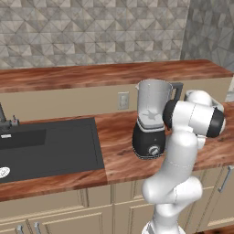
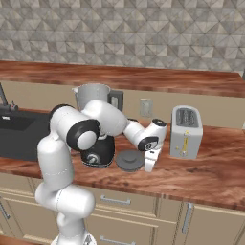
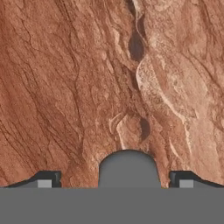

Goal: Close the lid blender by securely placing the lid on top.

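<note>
On the wooden counter [image 2: 201, 177] the lid [image 2: 129, 160] lies flat beside the blender [image 2: 98, 124]; the gripper [image 2: 149, 165], jaws apart, hangs just right of it, seemingly over its tab.

Silver toaster [image 2: 185, 131] (upright), black sink [image 1: 45, 147], wooden counter [image 2: 206, 177]
</note>
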Tool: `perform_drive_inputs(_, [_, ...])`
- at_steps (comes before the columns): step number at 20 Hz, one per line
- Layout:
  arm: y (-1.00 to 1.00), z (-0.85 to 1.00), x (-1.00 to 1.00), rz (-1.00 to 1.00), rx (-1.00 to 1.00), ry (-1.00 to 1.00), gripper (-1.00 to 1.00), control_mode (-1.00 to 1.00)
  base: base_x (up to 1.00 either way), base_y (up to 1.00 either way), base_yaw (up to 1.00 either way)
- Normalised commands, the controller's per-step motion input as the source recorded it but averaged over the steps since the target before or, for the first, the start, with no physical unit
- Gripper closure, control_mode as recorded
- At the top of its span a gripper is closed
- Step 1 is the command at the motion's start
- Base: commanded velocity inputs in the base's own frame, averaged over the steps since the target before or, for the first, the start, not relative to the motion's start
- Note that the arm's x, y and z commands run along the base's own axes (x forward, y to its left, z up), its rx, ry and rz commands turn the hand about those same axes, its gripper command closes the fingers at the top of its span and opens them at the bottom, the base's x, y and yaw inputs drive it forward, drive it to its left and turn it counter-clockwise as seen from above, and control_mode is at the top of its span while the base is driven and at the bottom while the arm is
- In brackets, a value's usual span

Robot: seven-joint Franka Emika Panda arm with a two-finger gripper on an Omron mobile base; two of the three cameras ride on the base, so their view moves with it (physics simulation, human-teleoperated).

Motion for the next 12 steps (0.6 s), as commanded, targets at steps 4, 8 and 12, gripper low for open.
perform_drive_inputs(4, [0.01, -0.12, 0.06, 0.0, 0.0, 0.1, 1.0, -1.0, 0.0, 0.0, 0.0])
perform_drive_inputs(8, [-0.04, 0.0, -0.05, 0.0, 0.01, 0.01, 1.0, -1.0, 0.0, 0.0, 0.0])
perform_drive_inputs(12, [0.0, 0.11, -0.19, -0.05, 0.0, -0.06, 1.0, -1.0, 0.0, 0.0, 0.0])
